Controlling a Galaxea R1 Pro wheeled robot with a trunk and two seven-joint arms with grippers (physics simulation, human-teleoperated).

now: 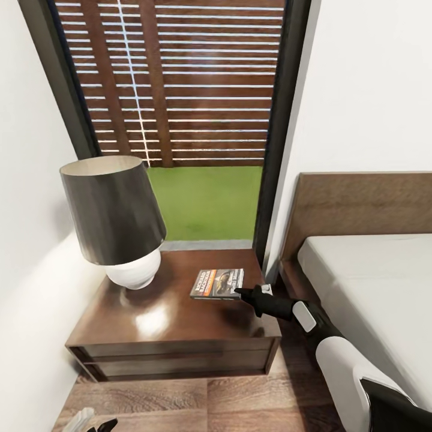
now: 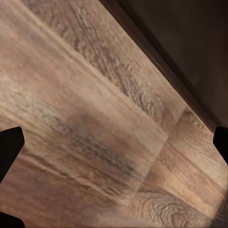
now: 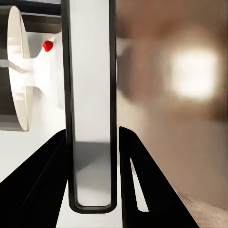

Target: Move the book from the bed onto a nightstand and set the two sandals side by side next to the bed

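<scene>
- Right gripper, lower centre of the head view: dark fingers clamped on the near right edge of the book. The right wrist view confirms it: the two black fingers press either side of the book, seen edge-on as a pale strip with dark borders.
- The book sits over the right part of the nightstand top, cover up, orange band and white lettering towards the left of the cover. Whether it lies fully flat on the wood or is held slightly off it cannot be told.
- Right arm runs from the lower right corner of the frame up to the book, white shell, dark wrist.
- Lamp, dark shade on a white round base, stands on the left part of the nightstand top, apart from the book.
- Bed at right of frame: off-white mattress, brown headboard; just beside the nightstand.
- Behind the nightstand, a tall window with slatted wooden fence and green grass.
- Left gripper at the bottom left edge of the head view, low over the wood floor. In the left wrist view its dark fingertips sit at opposite edges of the frame, spread wide, nothing between them.
</scene>
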